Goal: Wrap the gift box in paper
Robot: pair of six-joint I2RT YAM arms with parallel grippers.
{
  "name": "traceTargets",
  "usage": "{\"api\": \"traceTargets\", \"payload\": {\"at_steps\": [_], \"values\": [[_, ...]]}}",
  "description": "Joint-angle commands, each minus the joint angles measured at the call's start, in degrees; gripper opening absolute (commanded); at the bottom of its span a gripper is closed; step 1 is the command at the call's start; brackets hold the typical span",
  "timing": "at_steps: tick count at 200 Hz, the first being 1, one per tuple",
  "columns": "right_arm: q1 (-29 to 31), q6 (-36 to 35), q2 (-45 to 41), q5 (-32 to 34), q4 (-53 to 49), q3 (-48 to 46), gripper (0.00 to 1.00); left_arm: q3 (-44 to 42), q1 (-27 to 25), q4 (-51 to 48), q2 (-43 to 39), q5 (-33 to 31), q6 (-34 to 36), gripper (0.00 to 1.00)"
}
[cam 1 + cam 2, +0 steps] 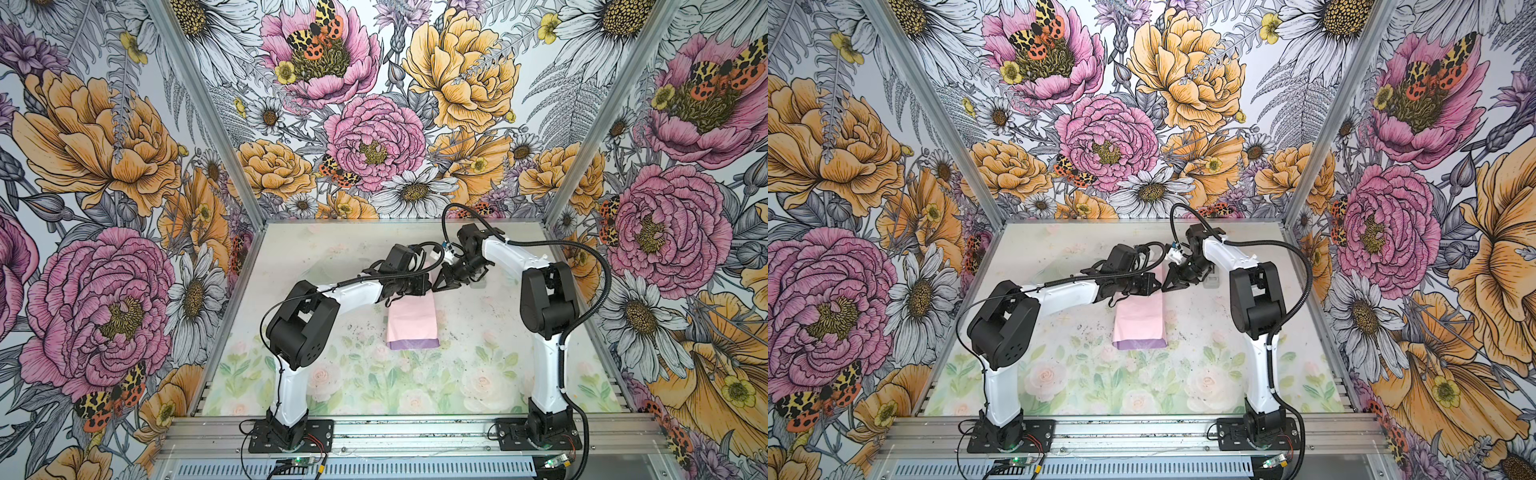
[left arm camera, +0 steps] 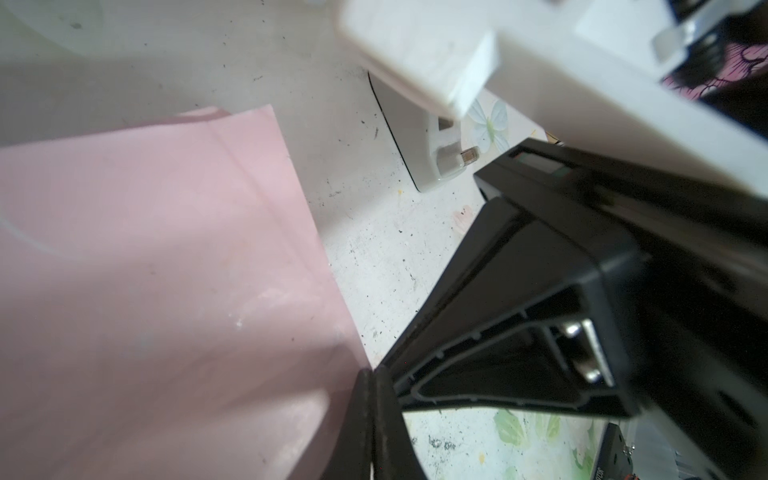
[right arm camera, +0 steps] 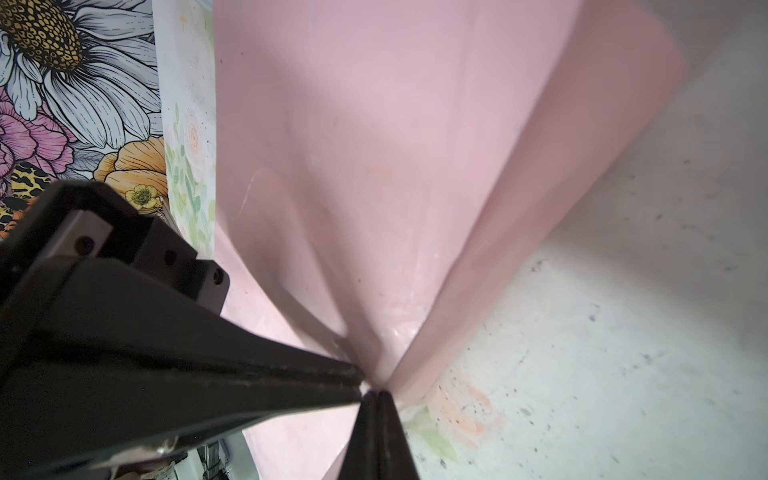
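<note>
The paper [image 1: 411,320] lies mid-table, folded over with its pale pink face up and a lilac strip [image 1: 413,344] along the near edge. The gift box is hidden. At the paper's far end the two grippers meet tip to tip. My left gripper [image 1: 428,287] reaches in from the left, and the left wrist view shows it [image 2: 372,374] shut at the sheet's edge [image 2: 166,270]. My right gripper [image 1: 436,286] comes from the right. In the right wrist view it [image 3: 378,392] is shut where the lifted, tented paper [image 3: 395,166] narrows to a point, beside the left gripper's fingers [image 3: 291,374].
A small grey tape dispenser [image 1: 482,279] sits on the table just behind the right gripper, close in the left wrist view [image 2: 432,141]. Flowered walls close in the table [image 1: 478,374] on three sides. Both arm bases stand on the front rail.
</note>
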Motion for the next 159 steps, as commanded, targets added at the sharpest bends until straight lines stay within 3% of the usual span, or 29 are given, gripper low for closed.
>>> {"api": "traceTargets", "payload": {"at_steps": [1,159], "values": [[0.5,0.8,0.9,-1.6,2.1,-0.7,0.03,-0.4,0.0,-2.6,0.9,-1.9,0.6,0.05],[0.6,4.7,-1.4,-2.7,9.9,-8.5,0.03,-0.3,0.0,-2.6,1.4,-1.7,0.6,0.05]]}}
